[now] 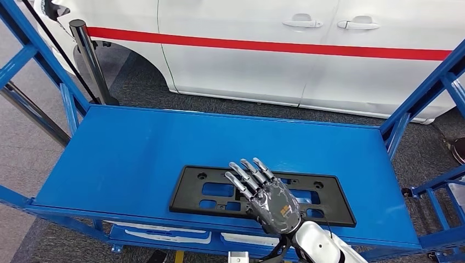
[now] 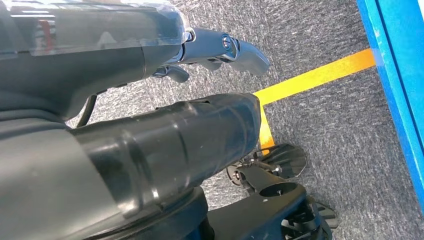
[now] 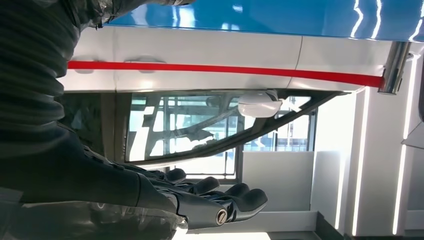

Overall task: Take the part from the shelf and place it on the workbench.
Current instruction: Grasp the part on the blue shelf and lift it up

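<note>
A flat black plastic frame part (image 1: 219, 192) with rectangular cut-outs lies on the blue shelf (image 1: 137, 148), near its front edge. My right hand (image 1: 264, 197) hovers over the part's middle, palm down, fingers stretched out and apart, holding nothing. From the right wrist camera the same hand (image 3: 210, 200) appears with straight fingers and nothing in it. My left hand (image 2: 220, 50) hangs beside my body over the grey carpet, fingers loosely extended and empty.
A white car (image 1: 274, 49) with a red stripe stands behind the shelf. Blue frame posts (image 1: 422, 93) rise at both ends of the shelf. A silver metal post is at the back left. An orange line (image 2: 315, 77) marks the carpet.
</note>
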Tool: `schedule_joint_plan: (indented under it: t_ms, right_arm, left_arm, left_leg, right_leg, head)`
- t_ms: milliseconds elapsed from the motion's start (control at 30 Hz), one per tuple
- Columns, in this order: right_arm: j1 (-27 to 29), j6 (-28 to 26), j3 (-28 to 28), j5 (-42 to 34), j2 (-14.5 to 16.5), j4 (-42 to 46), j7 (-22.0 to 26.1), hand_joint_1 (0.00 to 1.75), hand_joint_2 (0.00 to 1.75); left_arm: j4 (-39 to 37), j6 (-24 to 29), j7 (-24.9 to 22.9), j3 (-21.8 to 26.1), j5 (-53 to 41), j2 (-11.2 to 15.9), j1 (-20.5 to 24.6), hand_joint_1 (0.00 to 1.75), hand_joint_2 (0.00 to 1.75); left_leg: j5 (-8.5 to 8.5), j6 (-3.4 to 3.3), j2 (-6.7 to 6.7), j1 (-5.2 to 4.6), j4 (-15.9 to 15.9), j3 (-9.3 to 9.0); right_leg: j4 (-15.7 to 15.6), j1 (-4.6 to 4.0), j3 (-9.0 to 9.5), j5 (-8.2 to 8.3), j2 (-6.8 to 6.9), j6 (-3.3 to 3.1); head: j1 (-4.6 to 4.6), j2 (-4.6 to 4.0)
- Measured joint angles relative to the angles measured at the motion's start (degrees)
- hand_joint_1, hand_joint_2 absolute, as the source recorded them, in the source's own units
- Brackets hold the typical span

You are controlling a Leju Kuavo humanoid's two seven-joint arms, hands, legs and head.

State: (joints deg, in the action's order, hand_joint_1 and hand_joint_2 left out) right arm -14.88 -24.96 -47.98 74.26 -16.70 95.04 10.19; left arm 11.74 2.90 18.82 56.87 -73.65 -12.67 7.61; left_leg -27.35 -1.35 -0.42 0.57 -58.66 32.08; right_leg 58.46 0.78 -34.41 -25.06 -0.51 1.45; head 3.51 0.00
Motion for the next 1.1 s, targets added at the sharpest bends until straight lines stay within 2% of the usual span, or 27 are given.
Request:
schedule_joint_plan:
  t_ms: [333, 1100]
  right_arm:
    - [1.8, -0.1, -2.6, -1.7, -0.1, 1.1, -2.5, 0.00, 1.75]
    - [7.2, 1.1, -5.3, -5.6, 0.5, -1.8, -1.8, 0.00, 1.75]
  left_arm:
    - [0.0, 0.8, 0.0, 0.0, 0.8, 0.0, -0.1, 0.00, 0.00]
    - [0.0, 1.0, -0.1, 0.0, 1.3, 0.0, -0.1, 0.00, 0.00]
  left_leg:
    - [-0.01, 0.01, 0.00, 0.00, 0.0, 0.04]
    - [-0.02, 0.02, 0.00, 0.00, 0.0, 0.06]
  right_leg:
    - [0.0, 0.00, -0.05, -0.02, 0.00, -0.01]
    - [0.0, 0.00, -0.07, -0.04, 0.00, -0.03]
  head:
    - [-0.01, 0.00]
    - [0.01, 0.00]
